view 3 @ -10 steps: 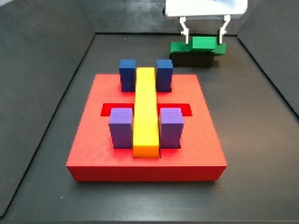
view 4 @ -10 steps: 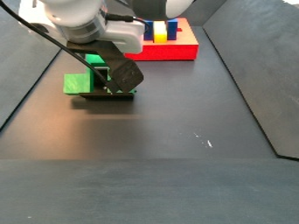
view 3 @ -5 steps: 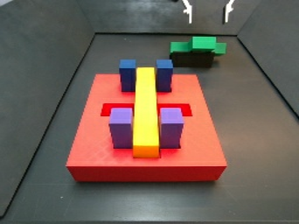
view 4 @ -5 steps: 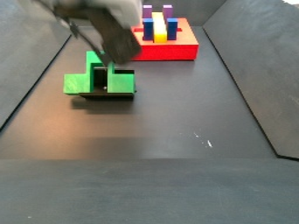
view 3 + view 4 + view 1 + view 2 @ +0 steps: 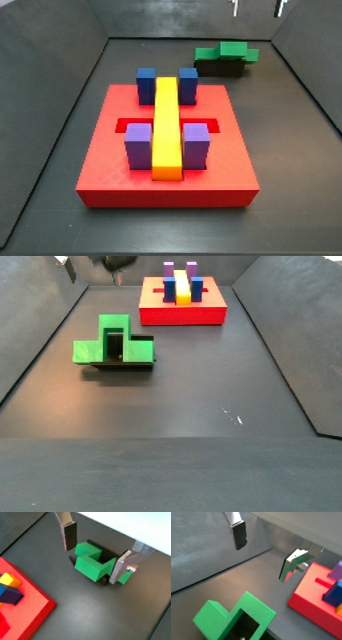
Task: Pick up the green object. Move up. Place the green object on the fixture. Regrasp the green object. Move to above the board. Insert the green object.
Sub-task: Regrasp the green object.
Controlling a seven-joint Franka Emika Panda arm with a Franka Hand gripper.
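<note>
The green object lies on top of the black fixture at the back of the floor; in both side views nothing touches it. It shows stepped notches over the fixture. My gripper hangs open well above it, the fingers spread wide with nothing between them. Only the fingertips of the gripper reach into a side view at its top edge. In a wrist view the gripper stands over the green object.
The red board lies nearer the front, with a long yellow bar, blue blocks and purple blocks set in it. Dark walls enclose the floor on both sides.
The gripper has risen and moved a little sideways, from around the piece to near the top edge. The green object stays on the fixture.
</note>
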